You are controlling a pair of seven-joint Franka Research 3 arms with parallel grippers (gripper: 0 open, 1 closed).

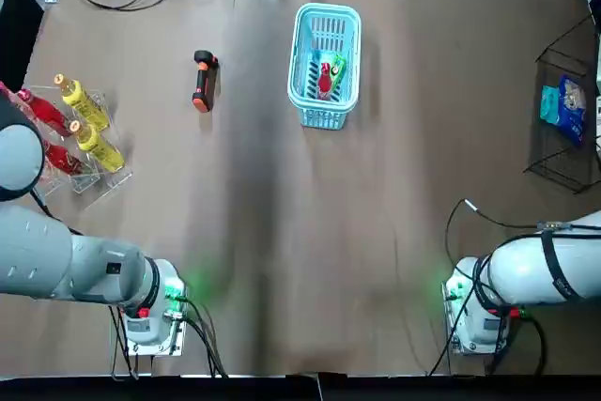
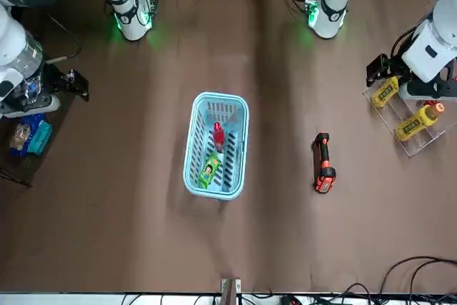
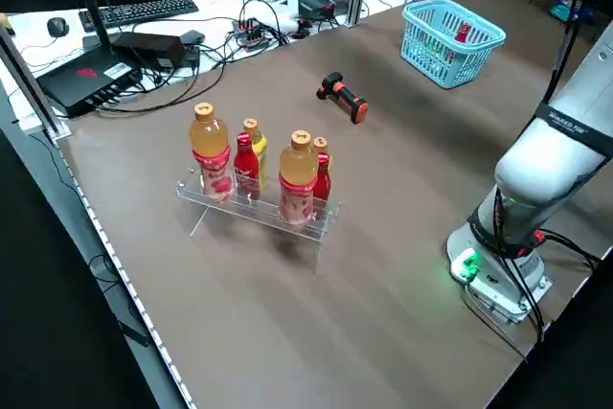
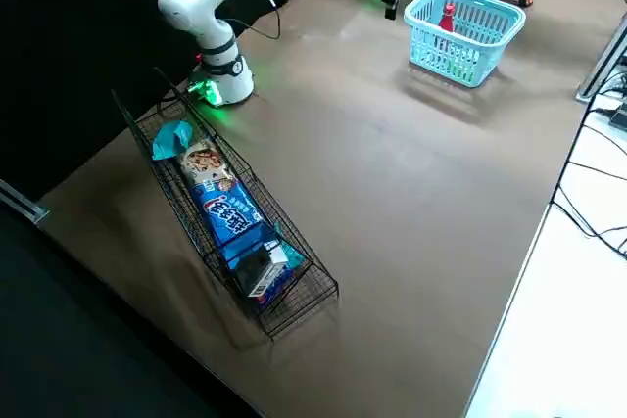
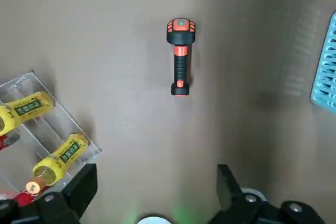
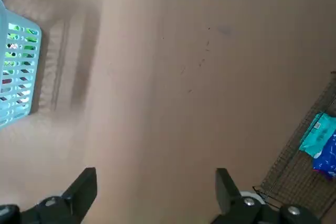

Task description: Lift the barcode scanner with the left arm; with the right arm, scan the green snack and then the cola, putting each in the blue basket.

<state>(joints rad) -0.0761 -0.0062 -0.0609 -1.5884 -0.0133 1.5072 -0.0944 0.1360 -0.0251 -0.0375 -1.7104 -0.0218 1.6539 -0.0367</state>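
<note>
Bare table (image 1: 282, 251) lies all round the barcode scanner (image 1: 203, 81); the blue basket (image 1: 324, 117) stands to its right, the bottle rack (image 3: 251, 211) to its left.

1. The brown table (image 1: 282, 232) carries everything.
2. The basket (image 1: 326, 9) stands toward the far edge.
3. The scanner (image 1: 202, 81) lies flat to the basket's left, apart from it.
4. A clear rack (image 1: 83, 181) stands farther left of the basket, nearer the robot.
5. A wire rack (image 1: 563, 177) sits well right of the basket.
</note>
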